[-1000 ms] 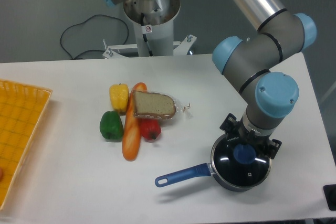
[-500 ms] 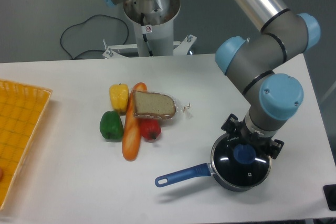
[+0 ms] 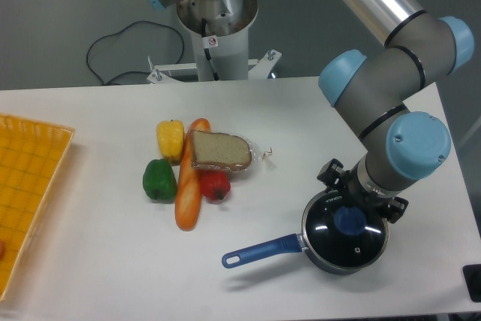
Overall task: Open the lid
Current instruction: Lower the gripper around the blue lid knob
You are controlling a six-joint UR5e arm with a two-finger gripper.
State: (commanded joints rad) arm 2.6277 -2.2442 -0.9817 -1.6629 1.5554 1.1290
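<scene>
The lid [image 3: 346, 232] sits on the saucepan [image 3: 331, 257] near the table's [image 3: 98, 261] front right edge. Gripper [image 3: 350, 212] is right over the blue knob, open, not clamped. Three peppers, one baguette [image 3: 186, 186], one bread slice [image 3: 219, 151].

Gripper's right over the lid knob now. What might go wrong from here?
The gripper is mostly hidden by the wrist, so centring on the blue knob is uncertain; an off-centre close may slip. The pan sits near the table edge and looks light, so a sticking lid could lift or drag it.
</scene>
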